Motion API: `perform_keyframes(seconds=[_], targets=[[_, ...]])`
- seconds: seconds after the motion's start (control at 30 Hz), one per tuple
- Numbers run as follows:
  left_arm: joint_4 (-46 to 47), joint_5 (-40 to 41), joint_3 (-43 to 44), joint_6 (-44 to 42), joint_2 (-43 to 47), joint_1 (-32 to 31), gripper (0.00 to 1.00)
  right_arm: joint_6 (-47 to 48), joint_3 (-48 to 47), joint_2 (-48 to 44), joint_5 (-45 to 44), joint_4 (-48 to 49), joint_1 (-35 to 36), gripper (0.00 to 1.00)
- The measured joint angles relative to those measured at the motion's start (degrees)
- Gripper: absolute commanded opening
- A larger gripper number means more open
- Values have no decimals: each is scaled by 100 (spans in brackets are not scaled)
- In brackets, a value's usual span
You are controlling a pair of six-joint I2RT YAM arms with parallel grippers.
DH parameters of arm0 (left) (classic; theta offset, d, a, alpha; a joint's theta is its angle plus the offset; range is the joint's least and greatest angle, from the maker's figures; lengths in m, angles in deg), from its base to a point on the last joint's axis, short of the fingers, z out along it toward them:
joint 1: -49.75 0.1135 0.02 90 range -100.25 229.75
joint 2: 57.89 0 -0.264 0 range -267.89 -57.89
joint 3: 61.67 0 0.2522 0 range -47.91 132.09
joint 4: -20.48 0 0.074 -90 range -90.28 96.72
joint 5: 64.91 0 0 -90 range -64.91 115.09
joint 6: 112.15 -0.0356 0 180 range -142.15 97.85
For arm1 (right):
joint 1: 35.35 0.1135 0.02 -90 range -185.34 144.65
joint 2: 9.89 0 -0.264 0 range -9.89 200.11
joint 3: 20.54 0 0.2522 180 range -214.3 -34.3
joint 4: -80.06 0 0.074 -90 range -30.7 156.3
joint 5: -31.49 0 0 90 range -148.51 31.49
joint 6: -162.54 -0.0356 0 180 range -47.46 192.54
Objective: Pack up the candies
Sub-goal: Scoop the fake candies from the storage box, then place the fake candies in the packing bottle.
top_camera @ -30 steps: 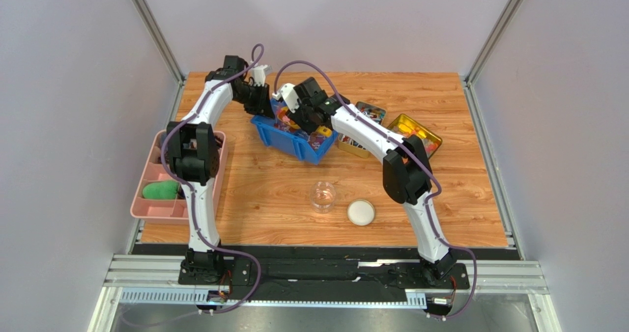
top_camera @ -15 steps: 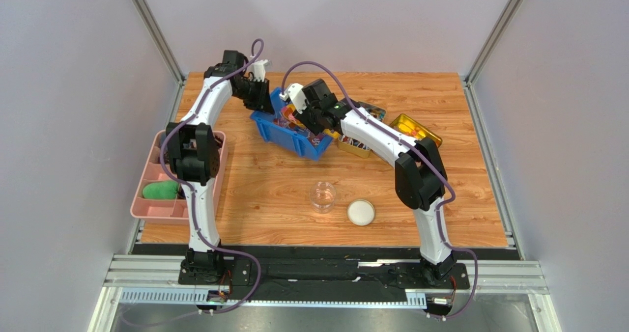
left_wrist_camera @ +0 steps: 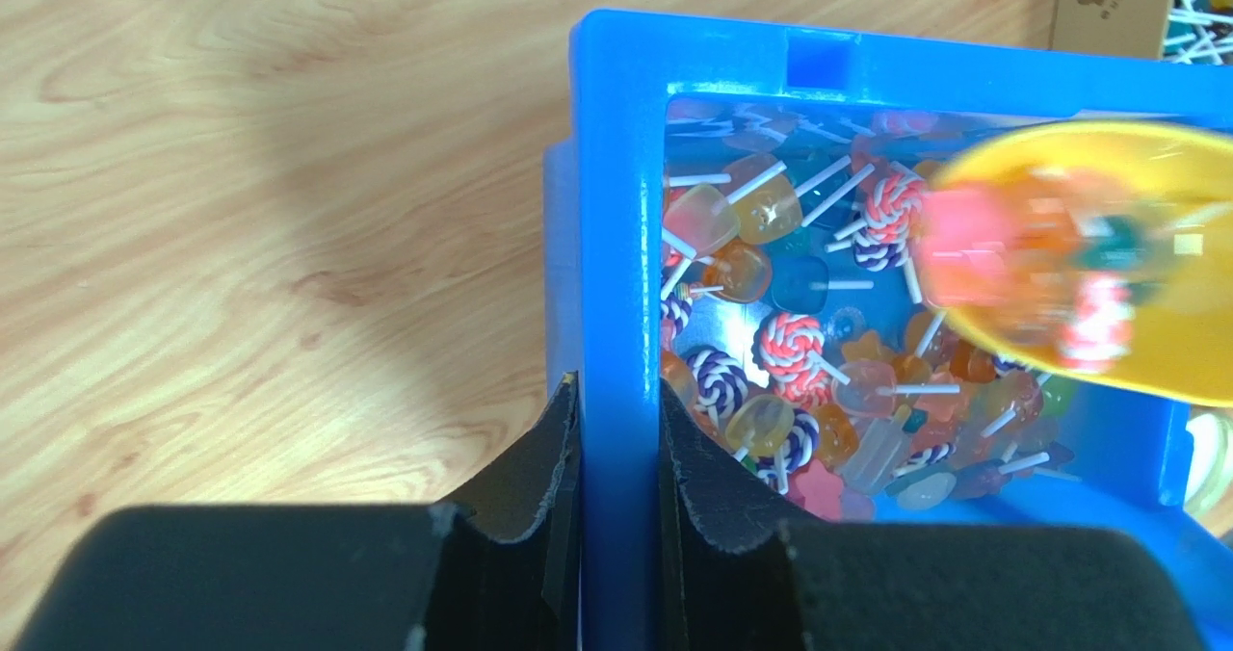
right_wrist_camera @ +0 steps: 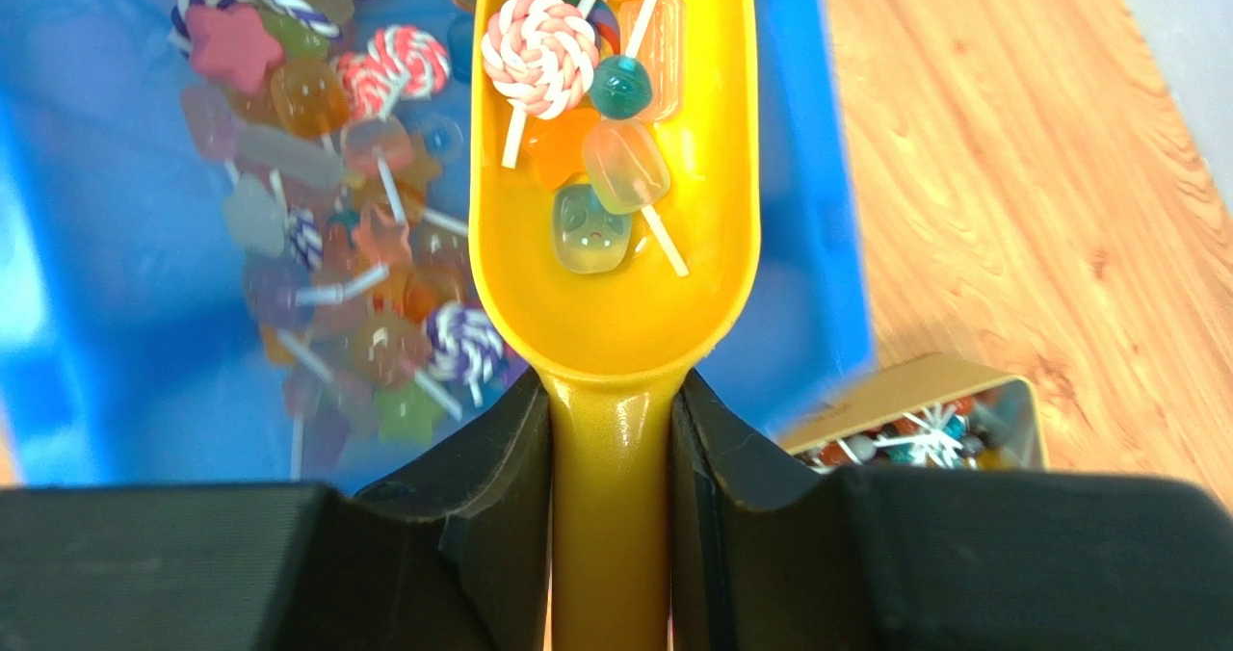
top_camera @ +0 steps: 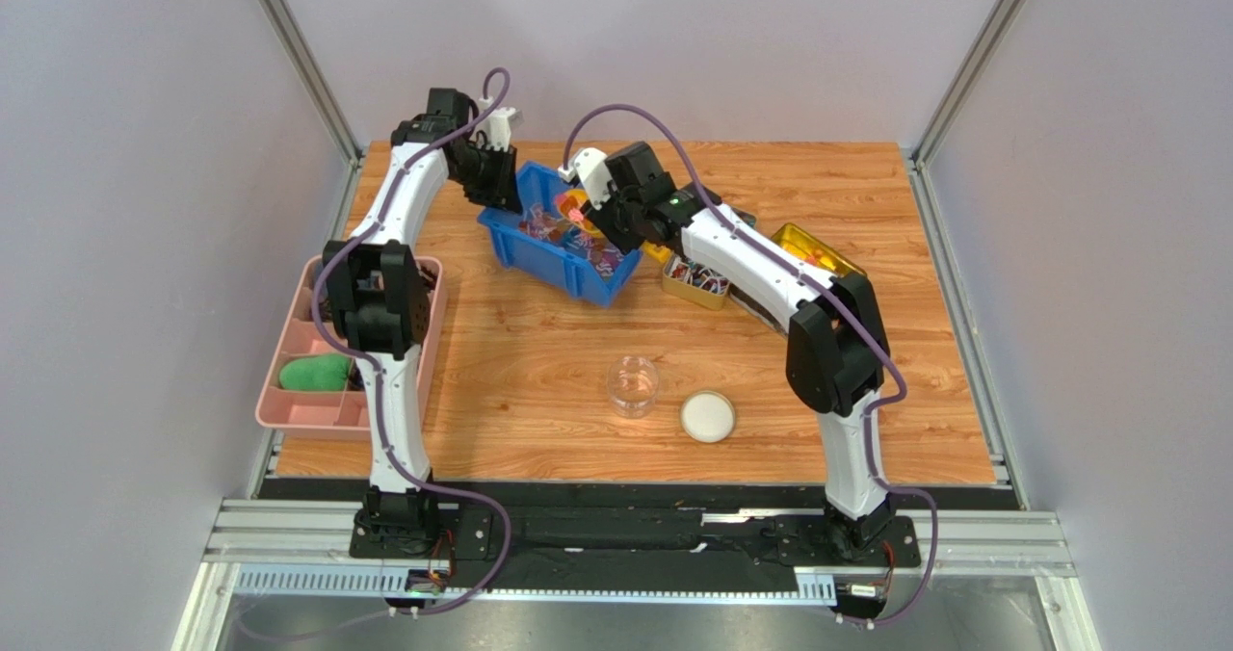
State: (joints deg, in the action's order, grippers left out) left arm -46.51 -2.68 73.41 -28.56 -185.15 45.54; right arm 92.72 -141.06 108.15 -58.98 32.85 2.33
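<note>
Candies (right_wrist_camera: 565, 95), small lollipops and jellies in mixed colours, sat partly as a loaded heap in the bowl of the yellow scoop (right_wrist_camera: 615, 175), the rest loose on the floor of the blue bin (left_wrist_camera: 623, 218) underneath; more candy showed in the open gold tins (top_camera: 818, 254) to the bin's right. Scoop was held level over the bin interior, handle clamped between the right gripper (right_wrist_camera: 611, 435) fingers, jaws closed on it. Left gripper (left_wrist_camera: 620, 435) was pinched tight on the bin's left end wall, one pad outside and one inside, steadying or tilting the bin at the table's far side. Empty clear glass jar (top_camera: 633, 384) stood well apart toward the near edge, its white lid (top_camera: 708, 416) just beside it on the wooden table (top_camera: 492, 377). Pink divided tray (top_camera: 311, 391) sat at the left edge, green lump in it. Step in hand looked like scoop loaded, about to carry; next move probably calls for lifting clear of the bin rim, keeping the bowl level so nothing rolls off, then tipping over the narrow jar mouth, where spill risk seems high
</note>
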Motion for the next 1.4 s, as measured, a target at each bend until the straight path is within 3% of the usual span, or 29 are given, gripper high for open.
perform_keyframes(seconds=[0.53,1.13,1.4], targets=[[-251,254,28,-203,-94,90,0,-151,723,-1008,654,203,-553,0],[-269,507,138,-190,-210,232,0,127,3027,-3281,1331,260,-612,0],[-264,514,138,-188,-210,240,0,450,3440,-3751,1434,-378,-612,0]])
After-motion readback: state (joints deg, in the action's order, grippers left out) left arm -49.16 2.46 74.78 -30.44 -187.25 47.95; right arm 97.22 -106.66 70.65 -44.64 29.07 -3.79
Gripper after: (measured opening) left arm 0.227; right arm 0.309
